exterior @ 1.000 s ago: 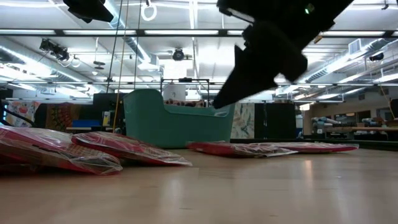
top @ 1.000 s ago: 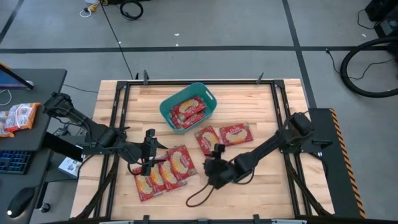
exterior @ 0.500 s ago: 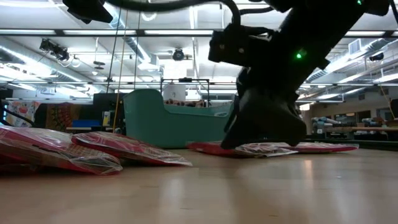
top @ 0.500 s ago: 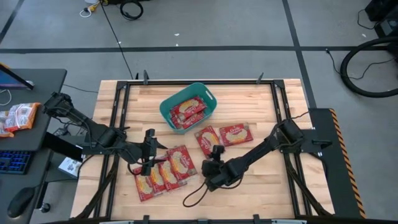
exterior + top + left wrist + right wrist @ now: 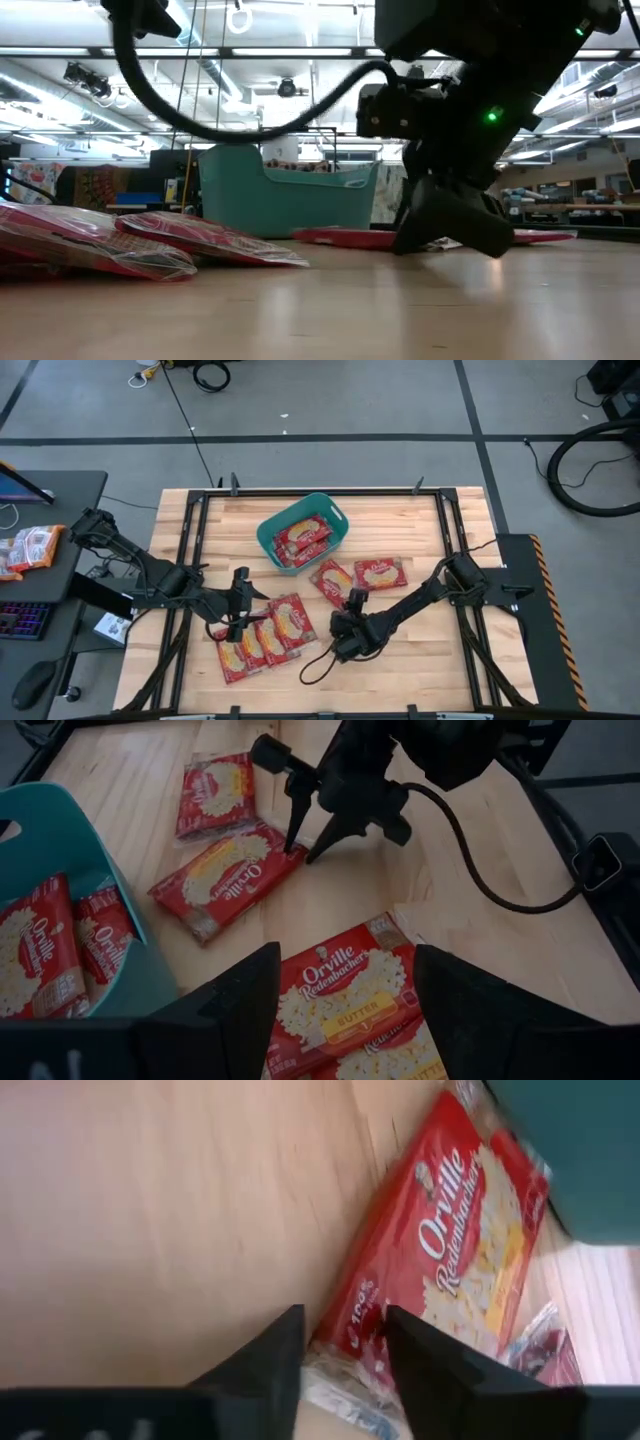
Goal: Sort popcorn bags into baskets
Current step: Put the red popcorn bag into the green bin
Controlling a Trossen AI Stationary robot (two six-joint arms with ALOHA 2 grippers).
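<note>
The teal basket (image 5: pixel 270 530) (image 5: pixel 270 200) stands at the table's far middle with red popcorn bags (image 5: pixel 300 538) (image 5: pixel 40 950) lying in it. Two bags lie flat at mid-table (image 5: pixel 335 582) (image 5: pixel 380 573). Four overlapping bags (image 5: pixel 265 638) lie toward the near left. My right gripper (image 5: pixel 352 600) (image 5: pixel 450 240) (image 5: pixel 345 1370) is open, with its tips down at the near corner of the nearer mid-table bag (image 5: pixel 230 880). My left gripper (image 5: pixel 243 618) (image 5: pixel 345 1020) hangs open over the near-left bags (image 5: pixel 345 985). My right gripper points slanting down from the table's right side, with one finger (image 5: pixel 290 835) on either side of the bag's near corner (image 5: pixel 350 1330). The bag lies flat on the wood. I cannot tell whether the fingertips touch it.
A black cable loop (image 5: pixel 318 663) trails from the right arm onto the wood near the table's near edge. Dark frame rails (image 5: pixel 190 560) run along the table's sides. A side desk on the left holds orange-and-white packets (image 5: pixel 30 548). Bare wood (image 5: pixel 420 650) lies at the near right.
My right gripper has come down from well above the table to the tabletop. It has moved toward the far edge, up to the near corner of the nearer mid-table bag. Its cable loop has followed it.
</note>
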